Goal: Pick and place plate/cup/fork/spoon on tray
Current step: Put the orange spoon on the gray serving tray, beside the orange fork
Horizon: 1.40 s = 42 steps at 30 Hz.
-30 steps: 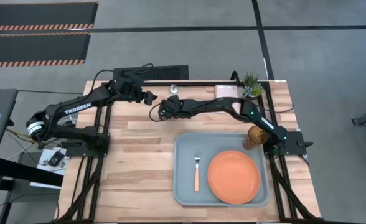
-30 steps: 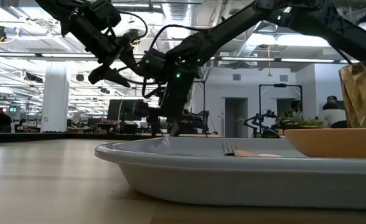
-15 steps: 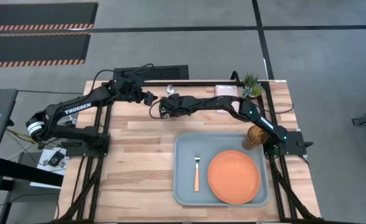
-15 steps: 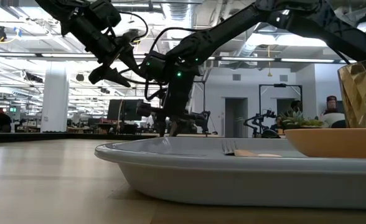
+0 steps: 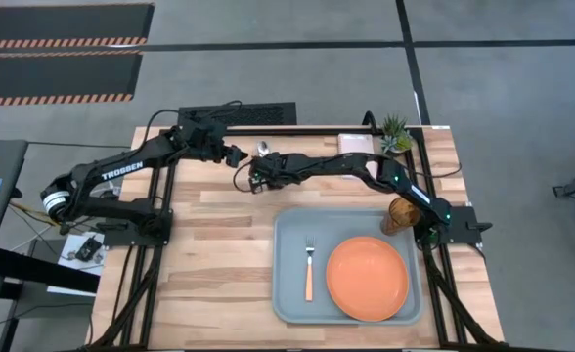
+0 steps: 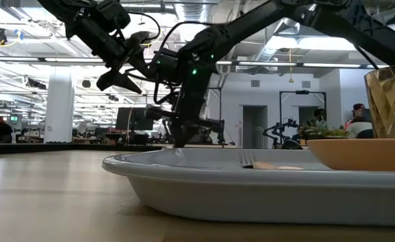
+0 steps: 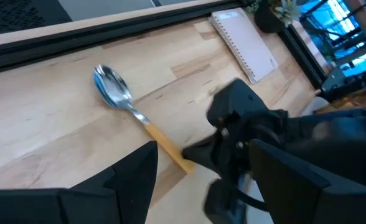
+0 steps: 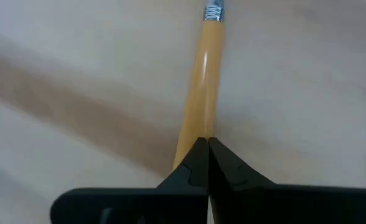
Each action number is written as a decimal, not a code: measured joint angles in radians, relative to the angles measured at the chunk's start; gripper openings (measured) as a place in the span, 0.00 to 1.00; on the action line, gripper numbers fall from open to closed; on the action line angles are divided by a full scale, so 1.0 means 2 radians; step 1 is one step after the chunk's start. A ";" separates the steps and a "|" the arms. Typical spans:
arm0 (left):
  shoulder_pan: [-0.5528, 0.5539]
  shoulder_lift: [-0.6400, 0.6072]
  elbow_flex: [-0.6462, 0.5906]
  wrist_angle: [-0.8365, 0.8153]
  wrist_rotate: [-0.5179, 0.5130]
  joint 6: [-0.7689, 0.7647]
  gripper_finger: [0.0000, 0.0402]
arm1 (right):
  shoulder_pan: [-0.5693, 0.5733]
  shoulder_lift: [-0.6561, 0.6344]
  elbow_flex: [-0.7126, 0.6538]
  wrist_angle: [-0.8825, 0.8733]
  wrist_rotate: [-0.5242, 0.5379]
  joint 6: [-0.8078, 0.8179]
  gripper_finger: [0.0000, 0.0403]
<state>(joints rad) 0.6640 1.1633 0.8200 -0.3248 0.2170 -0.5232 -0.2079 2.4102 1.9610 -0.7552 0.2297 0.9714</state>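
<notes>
The spoon (image 7: pixel 128 107) lies on the wooden table near its far edge, with its silver bowl (image 5: pixel 264 148) toward the far side and its orange handle (image 8: pixel 203 74) toward my right gripper. My right gripper (image 5: pixel 256 173) is down at the table, shut at the handle's free end; it also shows in the low view (image 6: pixel 184 138). My left gripper (image 5: pixel 235 154) hovers open just left of the spoon and holds nothing. The tray (image 5: pixel 289 293) holds the fork (image 5: pixel 309 268) and the plate (image 5: pixel 367 279). The cup (image 5: pixel 402 215) stands at the tray's far right corner. My right gripper has its fingertips (image 8: pixel 198 163) closed together on the free end of the spoon's orange handle (image 8: pixel 194 130). The fingers slant down from the table's right side and lie roughly along the handle. The fingertips hide the very end. The spoon lies flat on the table.
A pale pink pad (image 5: pixel 356 143) and a small green potted plant (image 5: pixel 396 132) sit at the far right of the table. The table's left half (image 5: pixel 209 264) is bare wood. The room behind the table shows in the low view.
My right gripper has gone a little toward the table's near side and come down onto the spoon's handle end. The spoon's bowl has shifted slightly toward the table's left and near side. My left arm has kept still.
</notes>
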 joint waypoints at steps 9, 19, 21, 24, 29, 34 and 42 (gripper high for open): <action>0.000 -0.003 0.000 0.000 0.005 0.011 0.60 | 0.040 -0.010 -0.001 -0.070 -0.001 0.021 0.04; 0.000 -0.003 0.000 0.001 0.008 0.016 0.60 | 0.051 -0.011 -0.001 -0.076 0.013 0.010 0.30; 0.000 -0.003 0.000 0.001 0.008 0.016 0.60 | 0.051 -0.013 -0.001 -0.073 0.015 -0.004 0.36; 0.000 -0.003 0.000 0.001 0.008 0.016 0.60 | 0.051 -0.013 -0.001 -0.066 0.033 -0.006 0.42; 0.000 -0.003 0.000 0.001 0.008 0.016 0.60 | 0.051 -0.012 0.005 -0.027 0.065 -0.041 0.47; 0.000 -0.003 0.000 0.001 0.008 0.019 0.60 | 0.051 -0.012 0.003 0.006 0.099 -0.045 0.46; 0.000 -0.003 0.000 0.001 0.007 0.024 0.60 | 0.040 -0.005 0.004 0.051 0.079 -0.088 0.43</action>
<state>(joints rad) 0.6636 1.1572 0.8200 -0.3233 0.2317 -0.4744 -0.1273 2.4006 1.9682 -0.6540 0.3875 0.7962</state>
